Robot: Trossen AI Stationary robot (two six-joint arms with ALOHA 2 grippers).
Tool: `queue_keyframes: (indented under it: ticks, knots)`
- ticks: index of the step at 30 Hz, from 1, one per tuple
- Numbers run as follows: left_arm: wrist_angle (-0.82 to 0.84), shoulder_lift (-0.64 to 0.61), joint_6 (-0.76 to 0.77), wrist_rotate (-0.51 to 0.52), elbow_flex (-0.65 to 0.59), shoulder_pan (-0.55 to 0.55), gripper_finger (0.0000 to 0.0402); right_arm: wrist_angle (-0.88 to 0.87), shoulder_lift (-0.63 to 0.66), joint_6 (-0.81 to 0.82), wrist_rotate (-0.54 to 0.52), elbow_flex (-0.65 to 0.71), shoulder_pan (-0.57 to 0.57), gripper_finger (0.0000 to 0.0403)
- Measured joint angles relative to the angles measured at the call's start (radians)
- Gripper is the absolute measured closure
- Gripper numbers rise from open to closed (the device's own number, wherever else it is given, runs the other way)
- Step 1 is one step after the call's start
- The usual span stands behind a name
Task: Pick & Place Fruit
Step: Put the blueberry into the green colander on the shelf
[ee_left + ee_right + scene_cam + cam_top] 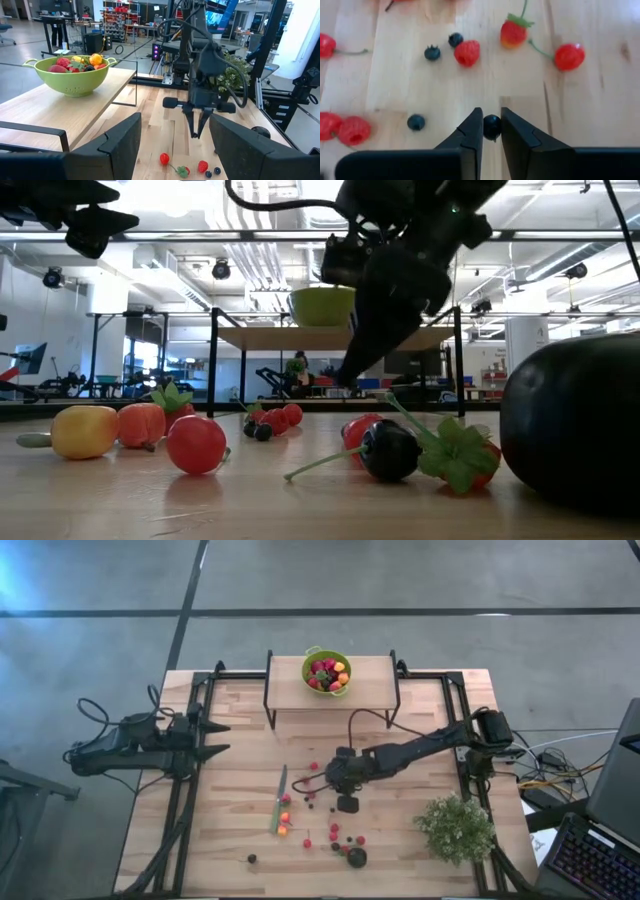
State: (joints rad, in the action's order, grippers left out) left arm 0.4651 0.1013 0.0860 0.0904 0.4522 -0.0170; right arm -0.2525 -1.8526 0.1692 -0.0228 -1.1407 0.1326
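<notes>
The fingers [470, 135] of the right gripper [492, 131] are nearly closed, and a dark blueberry [492, 126] is pinched between them, low over mid-table among scattered fruit. Being small, light, round and soft, it is probably best held gently across its middle. The left gripper [215, 738] is parked wide open and empty at the left edge.

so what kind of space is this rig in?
Likely a robotics lab or workshop: wooden table inside a black frame, bare concrete floor, and benches of equipment beyond.
</notes>
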Motion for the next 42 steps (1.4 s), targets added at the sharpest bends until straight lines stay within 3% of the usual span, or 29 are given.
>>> queue_keyframes:
  ticks: [5,12,19,29,42]
  knots:
    - [0.000,0.000,0.000,0.000,0.000,0.000,0.0161,-0.007,0.043,-0.044,0.000,-0.036,0.000,0.0351]
    - [0.000,0.000,0.000,0.000,0.000,0.000,0.0161,-0.188,0.110,-0.080,0.008,-0.146,-0.004,0.0358]
    - [0.000,0.000,0.000,0.000,0.000,0.000,0.0161,-0.244,0.181,-0.155,0.000,-0.258,-0.040,0.0352]
    - [0.000,0.000,0.000,0.000,0.000,0.000,0.0161,-0.384,0.251,-0.169,0.000,-0.455,-0.215,0.0357]
    - [0.000,0.000,0.000,0.000,0.000,0.000,0.0161,-0.387,0.215,-0.119,0.002,-0.512,-0.453,0.0359]
